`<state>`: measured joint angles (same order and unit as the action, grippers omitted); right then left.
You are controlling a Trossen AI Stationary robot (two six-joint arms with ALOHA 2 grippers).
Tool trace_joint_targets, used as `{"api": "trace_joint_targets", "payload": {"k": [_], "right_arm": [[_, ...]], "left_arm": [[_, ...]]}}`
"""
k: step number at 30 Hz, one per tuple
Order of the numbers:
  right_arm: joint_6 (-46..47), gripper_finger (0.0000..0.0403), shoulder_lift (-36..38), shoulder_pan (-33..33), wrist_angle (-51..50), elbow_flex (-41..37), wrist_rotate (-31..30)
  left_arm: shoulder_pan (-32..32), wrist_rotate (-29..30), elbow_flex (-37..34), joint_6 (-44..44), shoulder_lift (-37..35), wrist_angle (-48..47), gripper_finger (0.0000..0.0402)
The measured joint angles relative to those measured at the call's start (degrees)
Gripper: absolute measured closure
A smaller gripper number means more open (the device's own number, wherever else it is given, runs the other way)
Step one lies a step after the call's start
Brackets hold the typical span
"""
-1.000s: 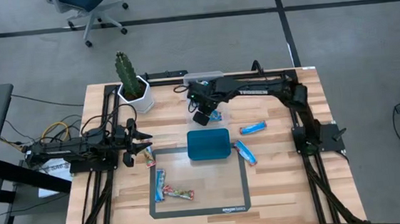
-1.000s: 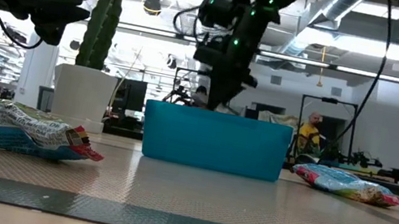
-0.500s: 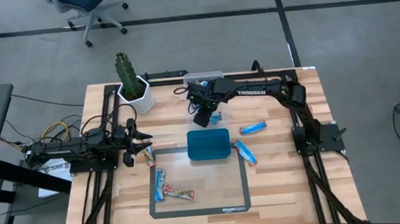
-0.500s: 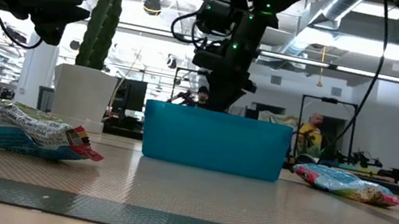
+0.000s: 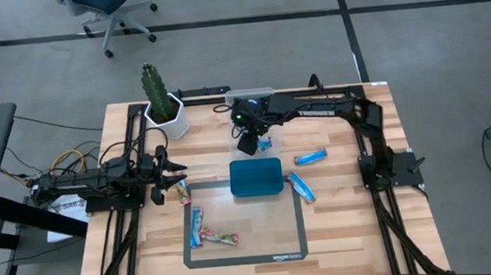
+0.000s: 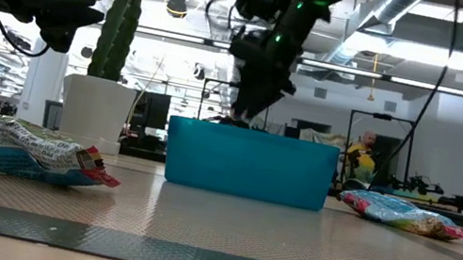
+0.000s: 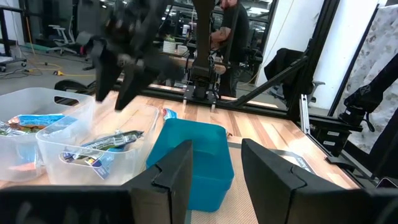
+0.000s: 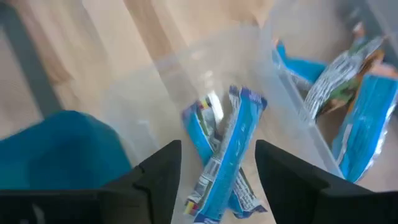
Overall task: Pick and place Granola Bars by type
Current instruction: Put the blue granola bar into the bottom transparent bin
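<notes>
My right gripper (image 5: pixel 248 143) hangs open and empty over the clear plastic box (image 8: pixel 186 87), which stands just beyond the teal tray (image 5: pixel 256 177). Two or three blue bars (image 8: pixel 233 155) lie in the box compartment below its fingers, and more bars (image 8: pixel 354 112) lie in the neighbouring compartment. My left gripper (image 5: pixel 176 171) waits open at the table's left, above a multicoloured bar (image 5: pixel 182 191). Loose bars lie flat on the table: two blue ones (image 5: pixel 310 157) (image 5: pixel 300 187) right of the tray, and a blue one (image 5: pixel 196 226) and a multicoloured one (image 5: pixel 220 238) on the mat.
A potted cactus (image 5: pixel 162 100) stands at the far left of the table. A dark-bordered mat (image 5: pixel 246 259) covers the near middle. The teal tray also shows in the left wrist view (image 7: pixel 193 155), with the clear box (image 7: pixel 62 143) beside it. People show in the room beyond.
My right gripper has risen a little above the clear box, behind the teal tray. The loose bars on the table and my left gripper have kept still.
</notes>
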<state>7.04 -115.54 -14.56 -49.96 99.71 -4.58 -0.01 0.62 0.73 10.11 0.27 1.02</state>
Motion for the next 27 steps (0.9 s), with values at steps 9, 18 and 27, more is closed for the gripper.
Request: {"api": "trace_joint_targets", "payload": {"k": [9, 18, 27], "right_arm": [[0.0, 0.0208, 17.1, 3.6, 13.0, -21.1, 0.0], [-1.5, 0.0210, 36.9, 11.8, 29.8, -44.0, 0.2], [-1.5, 0.0214, 52.8, 20.2, 36.6, -58.6, -0.1]], "left_arm": [[0.0, 0.0, 0.0, 0.0, 0.0, 0.0, 0.0272], [0.0, 0.0, 0.0, 0.0, 0.0, 0.0, 0.0272], [0.0, 0.0, 0.0, 0.0, 0.0, 0.0, 0.0272]]}}
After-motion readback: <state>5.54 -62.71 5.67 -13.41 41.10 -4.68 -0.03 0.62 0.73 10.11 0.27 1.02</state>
